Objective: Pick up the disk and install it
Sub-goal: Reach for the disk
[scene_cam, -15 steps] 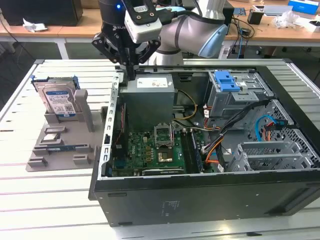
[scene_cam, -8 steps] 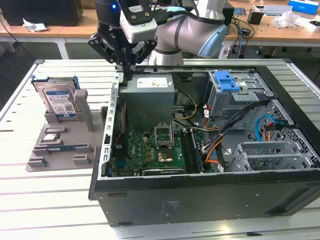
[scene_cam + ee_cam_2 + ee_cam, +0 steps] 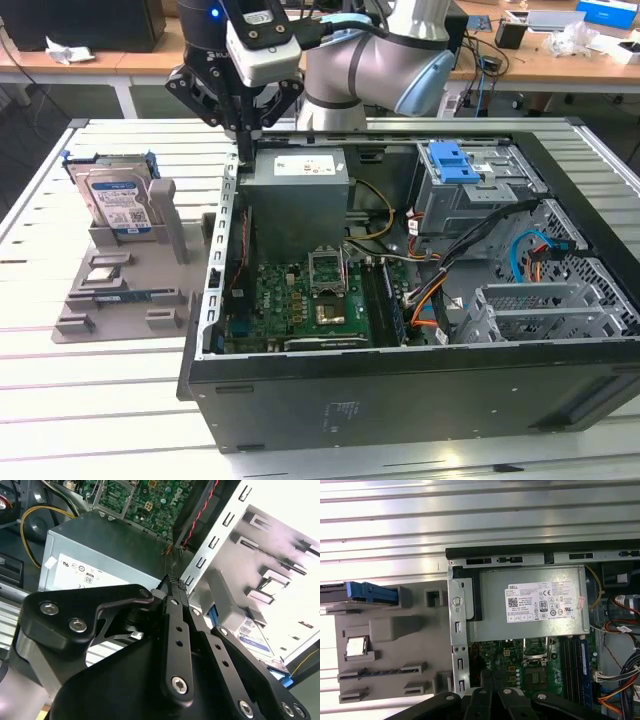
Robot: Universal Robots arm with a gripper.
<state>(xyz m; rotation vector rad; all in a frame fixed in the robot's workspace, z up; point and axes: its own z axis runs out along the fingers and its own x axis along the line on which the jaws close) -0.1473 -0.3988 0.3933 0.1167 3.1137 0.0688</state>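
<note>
At the exterior view's left, right beside the case: disk (image 3: 117, 200) stands upright in the far slot of a grey holder tray (image 3: 140, 275), label facing near. Nothing touches it, and it is not yet picked up.

Moving right: gripper (image 3: 243, 150) hangs above the far left corner of the open computer case (image 3: 400, 400), just beside the power supply (image 3: 300, 195). Its fingers are pinched together on nothing.

Further right, far side of the case: grey drive cage (image 3: 480, 200) with blue latch (image 3: 448, 160).

Judgement: task at its start, with pickup and install both left.

The exterior view gives the disk's label face and the cage. The first wrist view looks straight down and gives the disk edge-on, with its blue bracket (image 3: 370, 592). The second wrist view gives the closed fingertips (image 3: 175, 582) up close.
</note>
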